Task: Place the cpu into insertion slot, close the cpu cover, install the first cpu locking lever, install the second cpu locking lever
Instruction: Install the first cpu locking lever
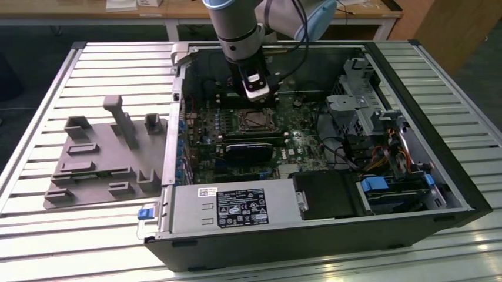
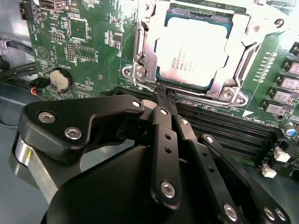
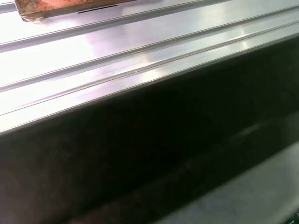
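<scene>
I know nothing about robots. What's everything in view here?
computer case: one, black, open, on the table
table: one, silver slatted metal, under the case
fixture plate: one, grey, on the table, exterior view's left of the case
power supply: one, grey, inside the case
circuit board: one, green, inside the case
cpu: one, silver-grey, on the board
cpu cover: one, silver, flat around the cpu
memory slots: several, black, beside the cover
arm: one, grey, reaching into the case
gripper: one, black, at the cover's edge
</scene>
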`<state>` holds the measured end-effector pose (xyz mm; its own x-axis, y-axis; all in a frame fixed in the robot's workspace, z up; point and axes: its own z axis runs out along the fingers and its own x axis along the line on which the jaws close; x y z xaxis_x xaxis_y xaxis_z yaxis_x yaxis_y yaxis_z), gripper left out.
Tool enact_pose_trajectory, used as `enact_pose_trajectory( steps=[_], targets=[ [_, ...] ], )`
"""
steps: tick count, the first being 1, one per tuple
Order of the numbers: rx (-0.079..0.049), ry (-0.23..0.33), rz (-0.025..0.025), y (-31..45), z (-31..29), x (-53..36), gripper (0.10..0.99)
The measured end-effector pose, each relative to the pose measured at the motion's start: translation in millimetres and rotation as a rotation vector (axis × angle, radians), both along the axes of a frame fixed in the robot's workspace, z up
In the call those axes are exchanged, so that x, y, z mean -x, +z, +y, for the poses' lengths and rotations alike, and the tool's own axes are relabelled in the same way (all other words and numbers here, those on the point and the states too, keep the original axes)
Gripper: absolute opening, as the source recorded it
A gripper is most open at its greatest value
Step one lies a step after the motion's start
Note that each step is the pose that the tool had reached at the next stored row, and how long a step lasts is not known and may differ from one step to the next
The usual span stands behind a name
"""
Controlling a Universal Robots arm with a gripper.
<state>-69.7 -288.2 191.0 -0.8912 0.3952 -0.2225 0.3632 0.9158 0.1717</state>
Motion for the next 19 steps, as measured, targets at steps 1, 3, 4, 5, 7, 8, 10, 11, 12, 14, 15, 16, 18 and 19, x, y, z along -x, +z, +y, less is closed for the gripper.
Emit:
enact_pose_trajectory(
  steps=[1,3,4,5,7,8,10,11,12,14,15,16,18,19],
  targets=[
    [0.000,0.000,-0.0001,0.3,0.0,0.0,0.106],
    [0.000,0.000,0.0001,1.4,0.0,0.0,0.106],
    [-0.001,0.000,0.0001,2.0,0.0,0.0,0.106],
    [-0.001,0.000,0.0001,2.6,0.0,0.0,0.106],
    [-0.001,0.000,0.0000,3.5,0.0,0.0,0.106],
    [-0.001,0.000,0.0000,3.5,0.0,0.0,0.106],
    [-0.001,0.000,0.0000,3.5,0.0,0.0,0.106],
    [-0.001,0.000,0.0002,3.4,0.0,0.0,0.106],
    [-0.001,0.000,0.0000,3.0,0.0,0.0,0.106],
    [-0.001,0.000,-0.0001,2.1,0.0,0.0,0.106],
    [-0.001,0.000,-0.0002,1.7,-0.1,0.0,0.106],
    [-0.001,0.000,-0.0005,1.2,0.0,0.0,0.106],
    [-0.001,0.000,-0.0008,0.2,0.0,-0.1,0.106],
    [-0.001,0.000,-0.0007,0.0,0.0,-0.1,0.106]
  ],
)
